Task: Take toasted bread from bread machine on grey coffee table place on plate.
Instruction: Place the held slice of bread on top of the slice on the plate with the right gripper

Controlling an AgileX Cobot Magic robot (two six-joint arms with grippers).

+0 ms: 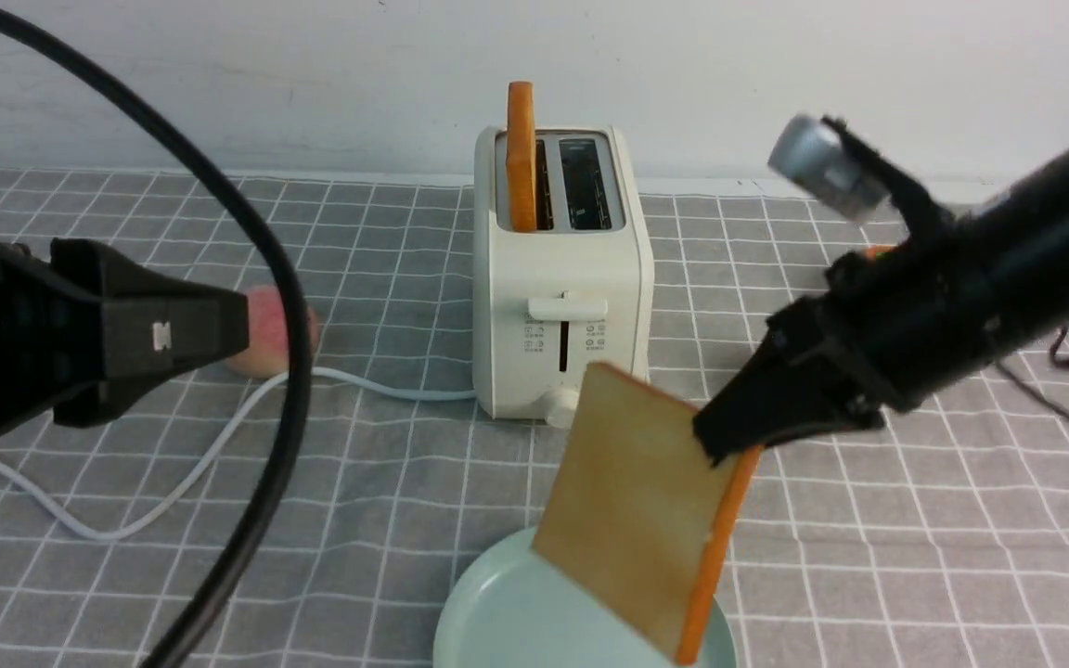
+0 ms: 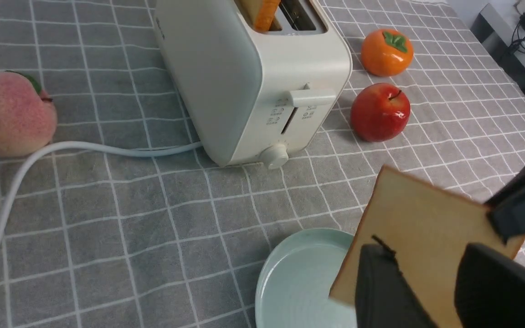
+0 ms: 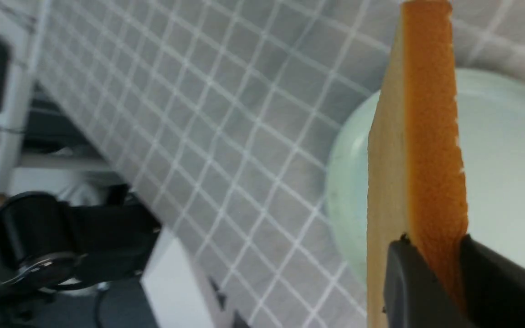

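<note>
The cream-white bread machine (image 1: 562, 278) stands at the middle of the grey coffee table (image 1: 915, 520). One slice of toasted bread (image 1: 521, 153) stands upright in its left slot. My right gripper (image 1: 715, 445) is shut on the crust edge of a second slice (image 1: 632, 510), which hangs tilted over the mint-green plate (image 1: 497, 622). The right wrist view shows the fingers (image 3: 408, 282) pinching the orange crust (image 3: 431, 136) above the plate (image 3: 504, 159). My left gripper (image 1: 238, 325) hovers open at the left, holding nothing. In its wrist view the held slice (image 2: 422, 218) lies beyond its tips (image 2: 424, 255).
A pink peach (image 1: 265, 343) lies left of the toaster beside the white cord (image 1: 219, 445). A red apple (image 2: 379, 111) and an orange fruit (image 2: 386, 52) sit to its right. A thick black cable (image 1: 284, 371) loops across the left foreground. A white wall backs the table.
</note>
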